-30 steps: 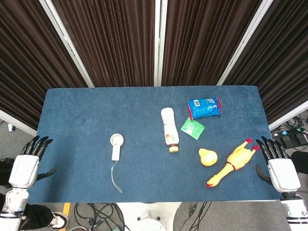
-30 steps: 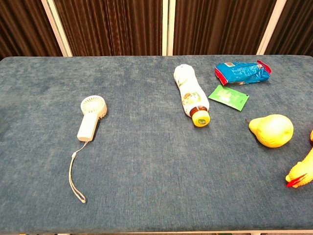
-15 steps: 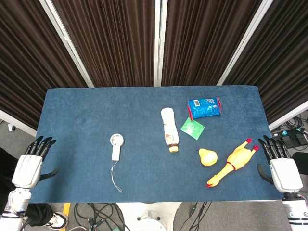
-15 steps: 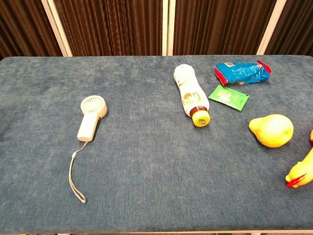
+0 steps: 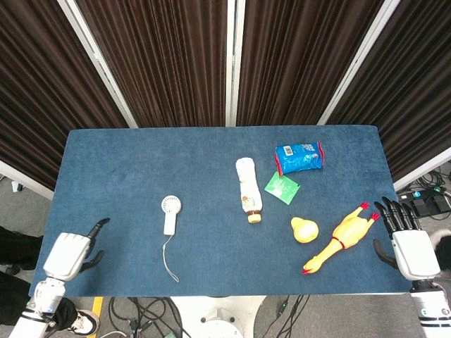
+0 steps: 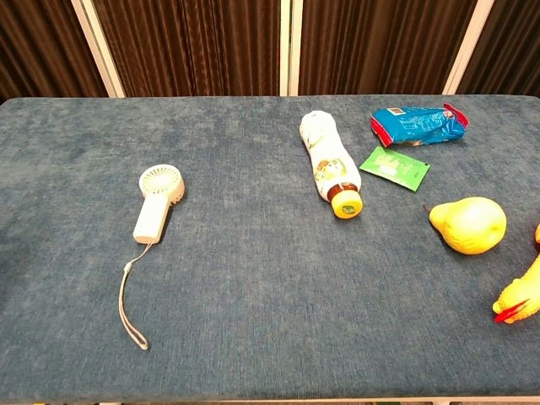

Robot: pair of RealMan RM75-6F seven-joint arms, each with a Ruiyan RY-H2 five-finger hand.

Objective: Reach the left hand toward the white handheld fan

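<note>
My left robot hand [image 5: 68,253] sits over the near left corner of the blue tabletop [image 5: 127,162], holding nothing, with one finger pointing out toward the right and the others partly curled beneath it. Well apart from it to the right, the white handheld fan [image 5: 169,214] lies flat on the tabletop, round head toward the far side, its thin wrist cord [image 5: 169,262] trailing toward the near edge. Further right lies a white bottle [image 5: 249,189] on its side, cap toward me. Just beside it is a green sachet [image 5: 282,188], with a blue snack bag [image 5: 299,158] farther away. Then come a yellow pear [image 5: 304,229] and a yellow rubber chicken [image 5: 340,237]. My right robot hand [image 5: 406,241] rests off the right edge, released, fingers spread.
</note>
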